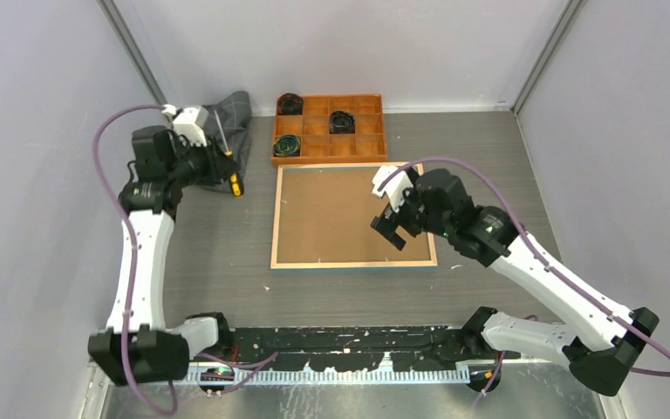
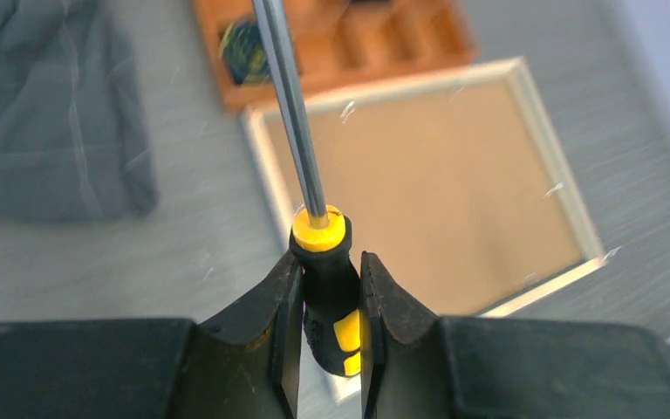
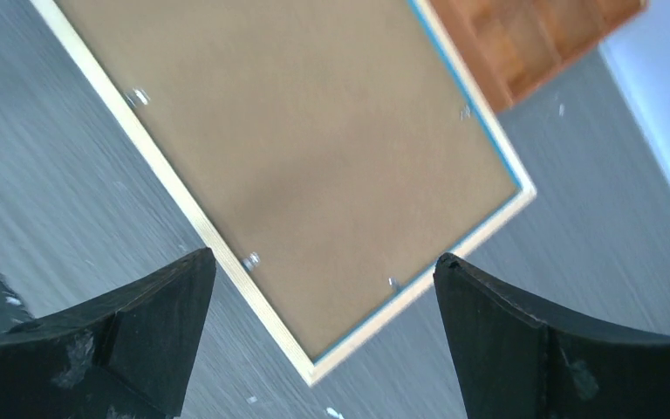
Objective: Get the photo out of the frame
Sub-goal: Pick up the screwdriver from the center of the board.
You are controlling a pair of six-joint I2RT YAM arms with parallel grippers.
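Well, frame face-down, 1 arm holding a tool.
I see the grey table (image 1: 227,279) with the frame (image 1: 353,263) lying back-up at its middle, the brown backing board (image 1: 340,214) filling it and the photo hidden from me; the orange tray (image 1: 358,144) sits just beyond its far edge. My right gripper (image 3: 324,262) hangs above the frame's right part, jaws spread wide on nothing; my left gripper (image 2: 330,266) is clamped on the black-and-yellow handle of a screwdriver (image 2: 318,231).

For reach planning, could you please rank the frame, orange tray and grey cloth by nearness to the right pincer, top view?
1. The frame, under the right pincer.
2. The orange tray, beyond it.
3. The grey cloth, far-left corner.
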